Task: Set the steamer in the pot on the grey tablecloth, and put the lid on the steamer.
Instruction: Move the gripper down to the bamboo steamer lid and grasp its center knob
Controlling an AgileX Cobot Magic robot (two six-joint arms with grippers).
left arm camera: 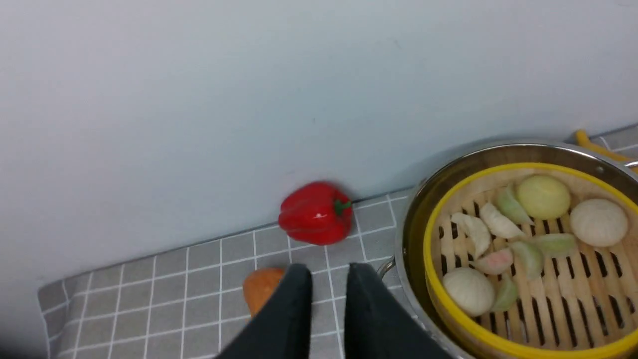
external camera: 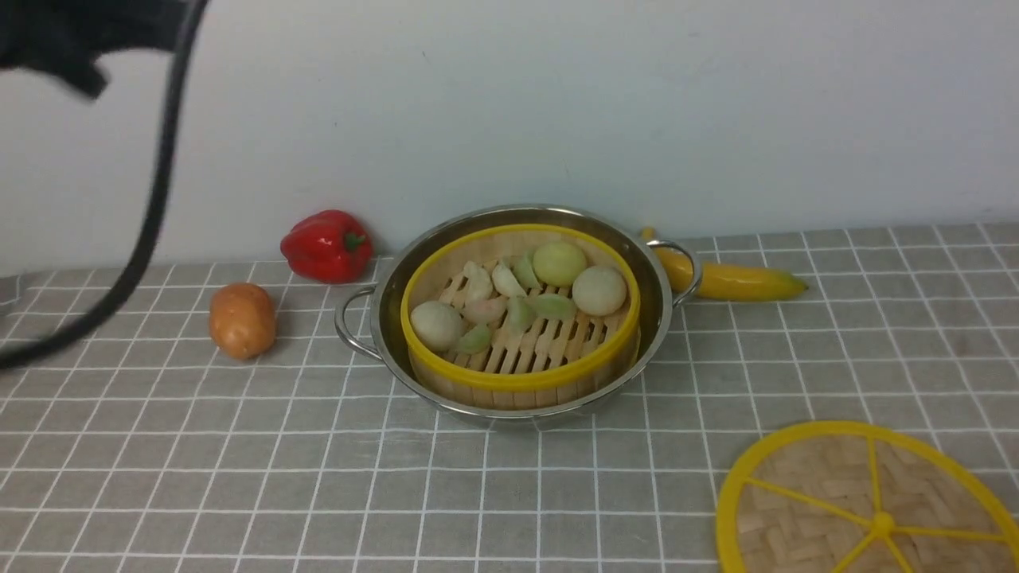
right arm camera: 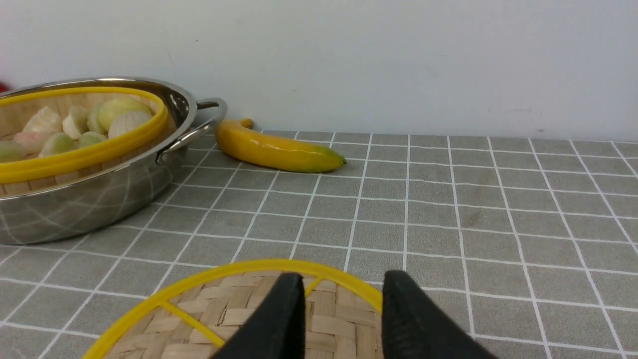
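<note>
Lid nearest; steamer w/ buns in pot.

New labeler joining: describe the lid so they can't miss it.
Find the grey checked tablecloth. At its near right corner lies the lid, a flat woven disc with yellow rim and spokes. Unlike the deep, filled steamer, it has a central knob.

The cloth is grey with thin white checks, the pepper red (glossy, with a green stem), the potato orange-brown, the banana yellow going green, the lid tan weave with yellow rim and spokes.
</note>
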